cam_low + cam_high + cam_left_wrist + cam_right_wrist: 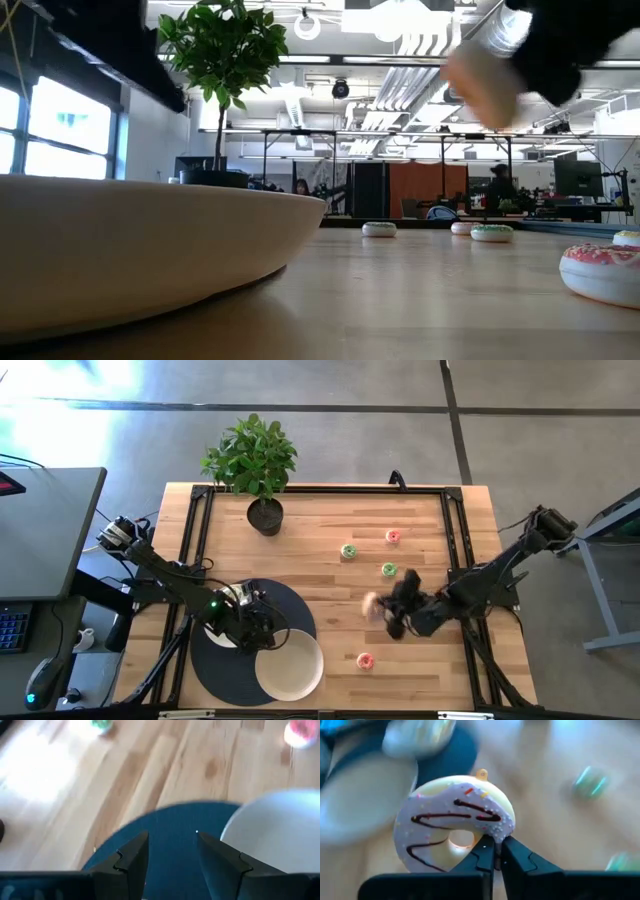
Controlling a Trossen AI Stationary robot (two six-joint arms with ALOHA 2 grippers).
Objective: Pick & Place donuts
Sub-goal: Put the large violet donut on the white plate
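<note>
lilac-iced donut, dark drizzle, coloured sprinkles

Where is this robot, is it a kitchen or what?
Not a kitchen; probably a big workshop or lab. Behind the wooden table are bare ceiling pipes, desks with screens, and a person standing far back.
</note>
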